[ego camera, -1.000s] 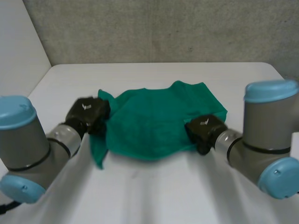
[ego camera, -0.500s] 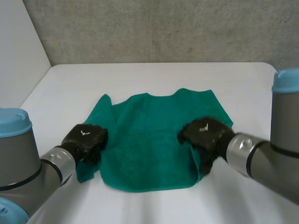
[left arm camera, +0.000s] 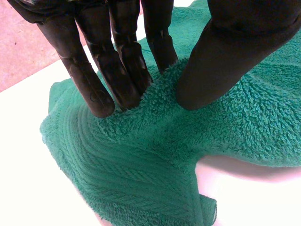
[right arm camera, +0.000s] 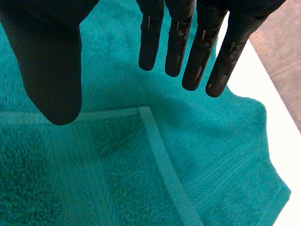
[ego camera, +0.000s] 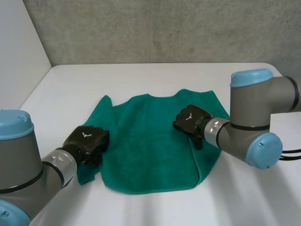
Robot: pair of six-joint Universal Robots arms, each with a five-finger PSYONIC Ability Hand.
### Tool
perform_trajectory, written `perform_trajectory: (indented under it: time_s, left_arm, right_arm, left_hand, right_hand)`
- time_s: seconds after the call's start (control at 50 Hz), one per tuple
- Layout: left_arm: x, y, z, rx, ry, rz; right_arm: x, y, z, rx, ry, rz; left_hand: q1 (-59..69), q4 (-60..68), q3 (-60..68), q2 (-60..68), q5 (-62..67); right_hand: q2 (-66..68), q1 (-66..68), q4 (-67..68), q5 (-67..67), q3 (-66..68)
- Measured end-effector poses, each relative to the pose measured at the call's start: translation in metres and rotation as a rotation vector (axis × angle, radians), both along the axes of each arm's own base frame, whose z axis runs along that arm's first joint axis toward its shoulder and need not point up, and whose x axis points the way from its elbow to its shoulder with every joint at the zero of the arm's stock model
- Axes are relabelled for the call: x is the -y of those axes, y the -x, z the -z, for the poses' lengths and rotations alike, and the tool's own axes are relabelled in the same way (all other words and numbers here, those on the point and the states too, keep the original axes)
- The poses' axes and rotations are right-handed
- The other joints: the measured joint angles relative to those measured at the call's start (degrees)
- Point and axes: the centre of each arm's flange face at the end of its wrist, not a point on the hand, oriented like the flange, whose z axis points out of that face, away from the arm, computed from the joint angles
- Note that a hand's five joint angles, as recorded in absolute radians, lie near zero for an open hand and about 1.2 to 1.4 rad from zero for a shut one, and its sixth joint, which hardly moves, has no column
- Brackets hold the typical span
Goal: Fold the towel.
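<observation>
2 grey arms (ego camera: 28,175), light-blue caps (ego camera: 251,78), black left hand (ego camera: 88,142) and right hand (ego camera: 191,121), perhaps a small white mark on each

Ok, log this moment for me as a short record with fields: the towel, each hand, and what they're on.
towel: green towel, spread out on the table, rumpled along its left edge
left hand: left hand at the towel's left edge near the front corner, fingers and thumb pinching a ridge of cloth between them
right hand: right hand over the towel's right part, fingers straight, holding nothing
surface: white table
fold state: not yet folded in half
</observation>
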Motion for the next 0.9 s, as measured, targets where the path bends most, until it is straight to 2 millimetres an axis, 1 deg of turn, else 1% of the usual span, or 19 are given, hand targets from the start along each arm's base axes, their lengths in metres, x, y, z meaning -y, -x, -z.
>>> perform_trajectory:
  time_s: [0.12,0.26,0.34,0.46,0.58,0.66,0.68,0.9]
  left_arm:
    - [0.000,0.000,0.000,0.000,0.000,0.000]
    - [0.001,-0.001,0.000,0.000,0.000,-0.003]
    - [0.001,-0.001,0.000,0.000,0.000,-0.004]
    - [0.001,-0.001,0.000,0.000,0.000,-0.006]
    - [0.002,-0.002,0.000,0.000,-0.001,-0.009]
    - [0.002,-0.002,0.000,0.000,-0.002,-0.009]
    - [0.002,-0.002,0.000,0.000,-0.002,-0.009]
    - [0.001,-0.001,0.000,-0.001,-0.002,-0.006]
  right_arm:
    - [0.005,-0.001,0.015,-0.005,0.002,0.004]
    - [0.009,0.000,0.020,0.013,0.018,0.015]
    - [0.014,0.003,0.023,0.016,0.022,0.029]
    - [0.020,0.009,0.025,0.015,0.020,0.049]
    - [0.025,0.014,0.027,0.013,0.015,0.066]
    - [0.026,0.017,0.028,0.010,0.009,0.075]
    - [0.026,0.018,0.029,0.010,0.006,0.076]
    - [0.024,0.018,0.029,0.042,-0.031,0.100]
  left_hand:
    - [0.0,0.0,0.0,0.0,0.0]
    - [0.0,0.0,0.0,0.0,0.0]
    - [0.0,0.0,0.0,0.0,0.0]
    - [0.0,0.0,0.0,0.0,0.0]
    - [0.0,0.0,0.0,0.0,0.0]
    - [0.0,0.0,0.0,0.0,0.0]
    - [0.0,0.0,0.0,0.0,0.0]
    - [0.0,0.0,0.0,0.0,0.0]
  right_hand:
    - [1.3,1.0,1.4,1.4,1.5]
    - [8.8,7.6,8.7,8.2,8.7]
    - [13.8,11.8,13.7,13.1,13.5]
    - [14.2,12.4,14.6,13.8,14.4]
    - [8.0,7.6,7.9,9.8,7.6]
    - [8.0,7.6,7.9,9.8,7.6]
    - [4.2,4.1,3.3,5.1,3.2]
    - [0.0,1.7,-0.3,1.4,-0.4]
